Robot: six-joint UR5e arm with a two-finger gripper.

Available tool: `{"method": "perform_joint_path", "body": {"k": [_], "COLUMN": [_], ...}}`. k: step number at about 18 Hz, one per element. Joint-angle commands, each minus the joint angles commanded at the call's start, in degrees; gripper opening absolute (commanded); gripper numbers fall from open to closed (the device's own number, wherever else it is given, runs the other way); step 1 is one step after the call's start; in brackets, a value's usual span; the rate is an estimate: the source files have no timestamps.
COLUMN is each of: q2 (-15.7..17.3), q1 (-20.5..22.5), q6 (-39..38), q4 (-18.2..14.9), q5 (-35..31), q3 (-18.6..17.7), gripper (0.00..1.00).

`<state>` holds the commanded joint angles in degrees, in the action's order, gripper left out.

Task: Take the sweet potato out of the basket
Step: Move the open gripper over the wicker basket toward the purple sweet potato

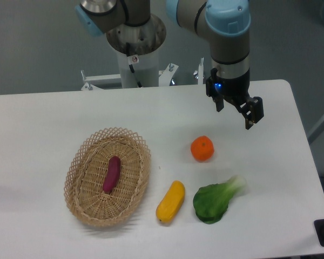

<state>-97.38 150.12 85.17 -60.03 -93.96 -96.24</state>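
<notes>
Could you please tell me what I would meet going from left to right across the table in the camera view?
basket holding the sweet potato → yellow vegetable → orange fruit → leafy green → gripper, held above the table.

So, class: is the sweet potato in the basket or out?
In: the sweet potato lies on the wicker basket's floor, inside its rim.

sweet potato in basket, orange right
</notes>
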Motion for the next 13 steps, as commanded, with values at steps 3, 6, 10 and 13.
{"method": "perform_joint_path", "body": {"k": [3, 6, 10, 13], "q2": [0.0, 0.35, 0.88, 1.23], "q1": [-0.26, -1.05, -3.24, -5.26], "q6": [-0.09, -0.09, -1.83, -9.21], "q4": [0.0, -0.09, 0.17, 2.54], "q5": [0.0, 0.18, 0.7, 1.67], "q3": [0.0, -0.53, -2.98, -5.27], "gripper": [1.0, 1.0, 1.0, 1.0]}}
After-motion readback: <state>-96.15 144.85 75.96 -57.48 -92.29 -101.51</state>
